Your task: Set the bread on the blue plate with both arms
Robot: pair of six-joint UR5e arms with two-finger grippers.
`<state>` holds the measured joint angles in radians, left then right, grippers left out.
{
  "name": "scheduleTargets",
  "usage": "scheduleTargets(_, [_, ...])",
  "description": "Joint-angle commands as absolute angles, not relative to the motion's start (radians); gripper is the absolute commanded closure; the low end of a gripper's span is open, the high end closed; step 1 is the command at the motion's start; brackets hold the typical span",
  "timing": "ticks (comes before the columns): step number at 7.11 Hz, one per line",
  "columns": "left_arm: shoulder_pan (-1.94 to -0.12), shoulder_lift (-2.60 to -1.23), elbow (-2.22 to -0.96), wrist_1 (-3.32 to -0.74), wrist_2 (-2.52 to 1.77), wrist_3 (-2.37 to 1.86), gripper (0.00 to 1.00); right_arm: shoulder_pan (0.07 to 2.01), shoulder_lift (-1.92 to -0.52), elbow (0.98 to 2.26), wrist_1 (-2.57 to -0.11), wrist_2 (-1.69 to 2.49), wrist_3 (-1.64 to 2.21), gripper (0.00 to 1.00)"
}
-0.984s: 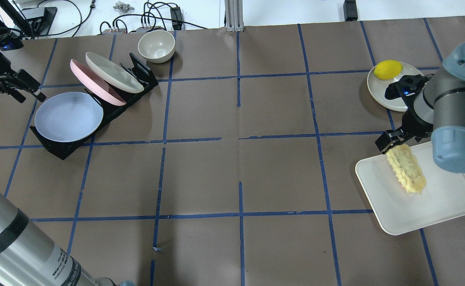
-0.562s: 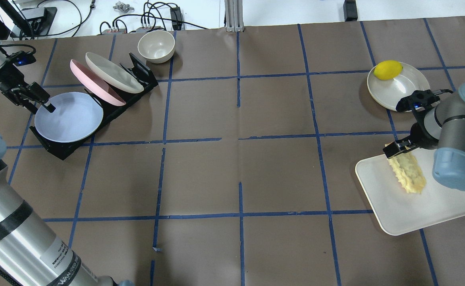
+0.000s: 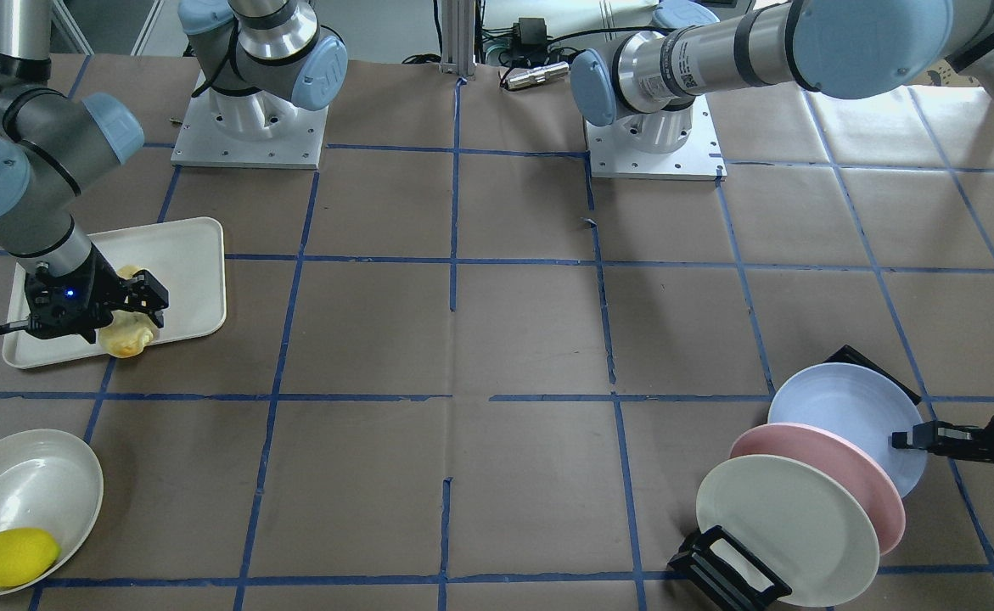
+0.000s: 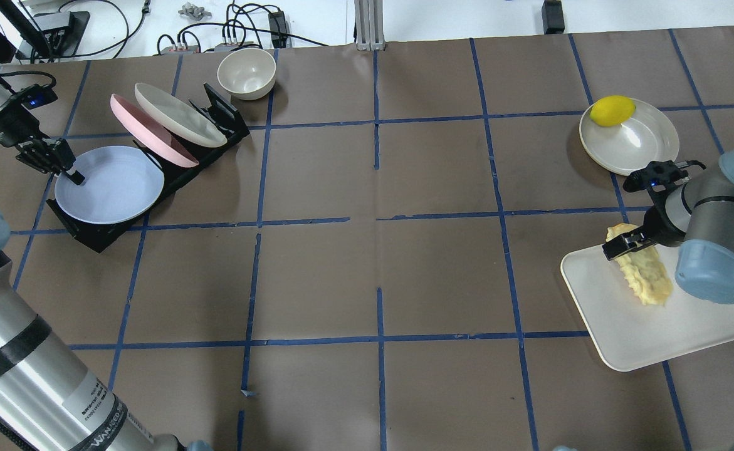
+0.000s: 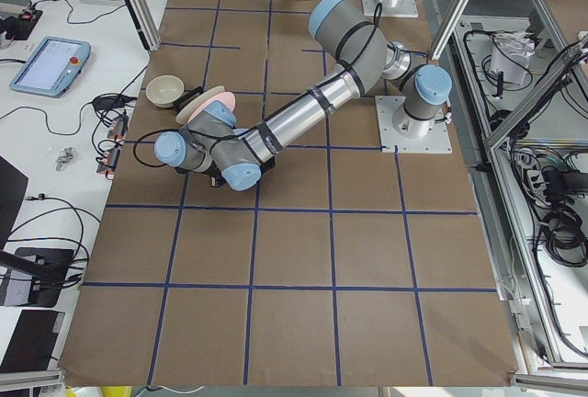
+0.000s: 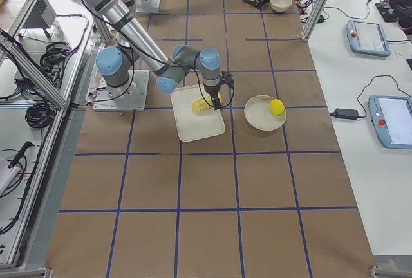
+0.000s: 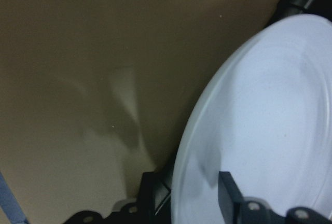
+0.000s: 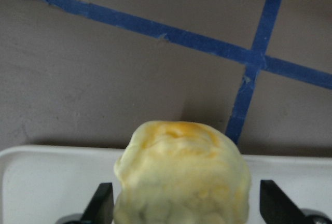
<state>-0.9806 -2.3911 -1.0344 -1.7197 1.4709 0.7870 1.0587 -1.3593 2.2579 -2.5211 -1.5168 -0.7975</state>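
Observation:
The bread [image 4: 645, 275] lies on a white tray [image 4: 686, 326] at the right. My right gripper [image 4: 617, 245] is open, low over the bread's far end. In the right wrist view its fingers [image 8: 104, 203] stand on either side of the bread [image 8: 181, 172]. The blue plate [image 4: 110, 185] leans in the front slot of a black rack [image 4: 91, 238] at the left. My left gripper [image 4: 71, 175] is closing at the plate's far-left rim. In the left wrist view one finger [image 7: 228, 193] is over the plate's face [image 7: 270, 130] and the other is behind the rim.
A pink plate [image 4: 153, 128] and a cream plate [image 4: 178, 113] stand in the same rack behind the blue one. A cream bowl [image 4: 247, 72] sits behind the rack. A lemon [image 4: 612, 109] lies on a cream plate [image 4: 642, 147] just beyond the tray.
My left gripper has moved down onto the blue plate's rim. My right gripper has dropped lower around the bread's far end. The bread stays on the tray.

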Motion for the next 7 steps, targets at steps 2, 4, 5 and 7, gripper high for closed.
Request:
scheduleTargets(2, [-0.982,-2.384,-1.002,-1.746,1.477,0.779,0.86,1.06,-1.385,2.287,-2.533,-1.56,-0.767,0.85])
scheduleTargets(4, [-0.98,-2.349,-1.018,-1.77,1.485,0.79,0.87,1.095,-1.498,2.267,-2.402,-1.562,-0.724,0.84])
scheduleTargets(5, [-0.985,-2.303,-1.038,-1.795,1.486,0.79,0.88,1.147,-1.546,2.243,-2.3,-1.563,-0.675,0.83])
scheduleTargets(7, [-0.999,-2.168,-1.115,-1.871,1.488,0.779,0.88,1.25,-1.615,2.115,-2.054,-1.565,-0.522,0.81])
